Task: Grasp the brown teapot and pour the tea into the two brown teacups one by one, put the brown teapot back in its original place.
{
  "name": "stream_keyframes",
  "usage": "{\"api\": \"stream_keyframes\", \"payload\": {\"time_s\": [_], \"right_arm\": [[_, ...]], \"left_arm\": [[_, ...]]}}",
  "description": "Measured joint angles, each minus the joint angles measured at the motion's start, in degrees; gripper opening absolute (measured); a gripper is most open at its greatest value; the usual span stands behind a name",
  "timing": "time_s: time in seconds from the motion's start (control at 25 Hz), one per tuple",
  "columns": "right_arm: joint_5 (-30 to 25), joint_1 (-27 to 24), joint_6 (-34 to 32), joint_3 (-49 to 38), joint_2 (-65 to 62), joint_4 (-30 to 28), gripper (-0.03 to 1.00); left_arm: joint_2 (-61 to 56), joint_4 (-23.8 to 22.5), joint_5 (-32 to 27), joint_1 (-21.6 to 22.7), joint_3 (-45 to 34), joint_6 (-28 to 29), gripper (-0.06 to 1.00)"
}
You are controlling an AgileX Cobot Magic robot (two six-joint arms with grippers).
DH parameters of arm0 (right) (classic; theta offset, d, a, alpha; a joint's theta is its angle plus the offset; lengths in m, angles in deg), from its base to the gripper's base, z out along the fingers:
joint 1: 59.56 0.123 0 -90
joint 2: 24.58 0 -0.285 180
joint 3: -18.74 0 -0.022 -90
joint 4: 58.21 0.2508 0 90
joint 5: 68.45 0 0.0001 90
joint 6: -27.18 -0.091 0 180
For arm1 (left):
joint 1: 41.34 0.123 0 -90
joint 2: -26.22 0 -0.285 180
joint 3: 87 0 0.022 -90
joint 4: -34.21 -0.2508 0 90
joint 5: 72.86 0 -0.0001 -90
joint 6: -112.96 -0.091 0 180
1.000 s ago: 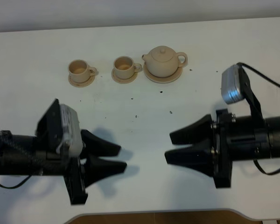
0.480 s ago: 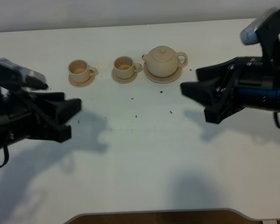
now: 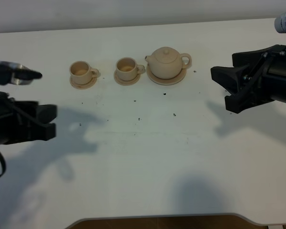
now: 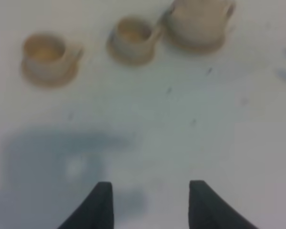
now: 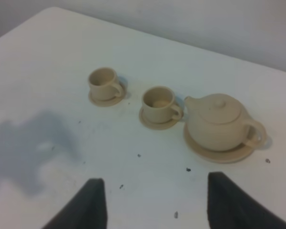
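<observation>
Two teacups: pale beige and upright, each on its own small saucer [image 3: 83,85]; the outer teacup [image 3: 81,71] stood apart from the inner teacup [image 3: 127,67], which stood just beside the teapot.
Teapot: the beige lidded teapot [image 3: 166,62] sat upright on the large saucer [image 3: 156,79], at the right end of the row in the high view, spout toward the cups and loop handle away from them.
Cup contents: a tan tone showed inside both cups; whether it was liquid could not be told.
Left gripper: the left gripper [image 3: 48,122] hung over the table's left side, well apart from the crockery; its jaws stood spread with nothing between them.
Right gripper: the right gripper [image 3: 223,65] hovered to the right of the teapot, near it but not touching; its jaws gaped wide and empty, pointing toward the teapot.
Table: the white table [image 3: 143,162] carried scattered dark specks [image 3: 174,114] in front of the row and the arms' shadows.
</observation>
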Motion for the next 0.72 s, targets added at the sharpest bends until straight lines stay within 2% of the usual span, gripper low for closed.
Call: {"api": "stream_keyframes", "payload": {"time_s": [0.08,0.16,0.24,0.4,0.72], "right_arm": [[-0.12,0.0,-0.8,0.0,0.0,-0.88,0.49],[-0.61,0.0,-1.93,0.0,0.0,-1.63,0.49],[-1.2,0.0,-3.06,0.0,0.0,-2.71,0.49],[-1.78,0.0,-6.49,0.0,0.0,-5.68,0.49],[-2.2,0.0,-12.61,0.0,0.0,-10.75,0.49]], "left_arm": [[0.0,-9.65,-9.42,1.13,2.93,7.84,0.37],[-0.05,-16.83,-17.04,1.35,4.89,13.91,0.37],[-0.17,-21.07,-22.65,1.45,5.37,17.68,0.37],[-0.21,-22.49,-28.24,1.45,5.37,19.47,0.37],[-0.39,-22.43,-31.07,1.45,4.07,19.6,0.37]]}}
